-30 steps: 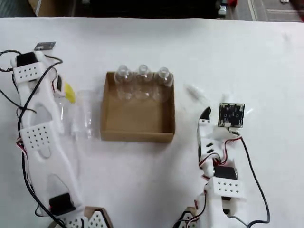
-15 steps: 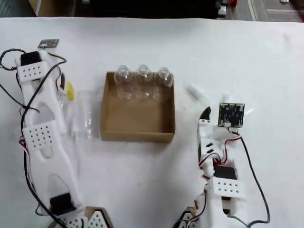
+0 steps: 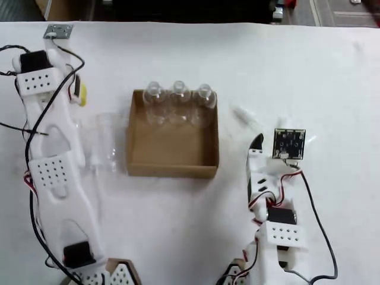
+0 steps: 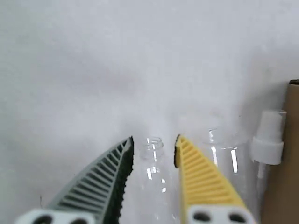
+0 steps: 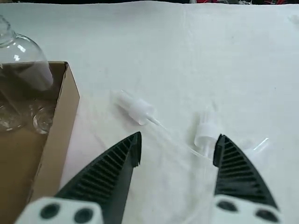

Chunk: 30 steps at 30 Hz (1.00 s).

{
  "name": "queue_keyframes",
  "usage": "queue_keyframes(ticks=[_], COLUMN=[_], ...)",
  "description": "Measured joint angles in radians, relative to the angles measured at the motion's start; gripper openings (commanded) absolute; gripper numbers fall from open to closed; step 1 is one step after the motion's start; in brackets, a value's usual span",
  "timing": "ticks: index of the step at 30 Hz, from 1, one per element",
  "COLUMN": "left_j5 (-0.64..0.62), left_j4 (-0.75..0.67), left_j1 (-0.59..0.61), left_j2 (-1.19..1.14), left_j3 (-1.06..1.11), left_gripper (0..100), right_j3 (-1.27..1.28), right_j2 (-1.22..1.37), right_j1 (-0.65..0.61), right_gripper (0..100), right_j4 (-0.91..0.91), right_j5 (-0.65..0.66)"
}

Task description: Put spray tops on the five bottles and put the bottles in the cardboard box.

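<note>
Bottle (image 4: 154, 165) lying, long axis along spread left jaws | right jaws spread

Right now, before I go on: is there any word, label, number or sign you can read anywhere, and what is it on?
No text can be read in any view.
The cardboard box: plain walls and floor, no print showing.
The bottles in the box: clear, no labels.
The black board on the right arm: any markings are too small to read.
</note>
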<state>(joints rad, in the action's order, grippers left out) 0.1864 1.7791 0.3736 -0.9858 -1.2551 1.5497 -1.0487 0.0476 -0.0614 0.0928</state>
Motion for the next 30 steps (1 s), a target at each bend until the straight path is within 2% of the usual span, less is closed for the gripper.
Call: queue_keyframes(ticks=[5,16,24,27,30], left_j5=[0.000,0.000,0.000,-0.002,0.000], left_j4=[0.000,0.000,0.000,0.000,0.000], left_j1=[0.000,0.049,0.049,0.051,0.051], left_j2=[0.005,0.005,-0.103,-0.115,-0.115], left_j3=[0.028,0.029,0.029,0.029,0.029], left_gripper=[23,23,23,22,15], right_j3=[0.000,0.000,0.000,0.000,0.000], right_j2=[-0.006,-0.006,-0.006,-0.006,-0.006], right_j1=[0.000,0.000,0.000,0.000,0.000], right_gripper=[22.6,22.6,22.6,22.6,22.6], right_j4=[0.000,0.000,0.000,0.000,0.000], right_j5=[0.000,0.000,0.000,0.000,0.000])
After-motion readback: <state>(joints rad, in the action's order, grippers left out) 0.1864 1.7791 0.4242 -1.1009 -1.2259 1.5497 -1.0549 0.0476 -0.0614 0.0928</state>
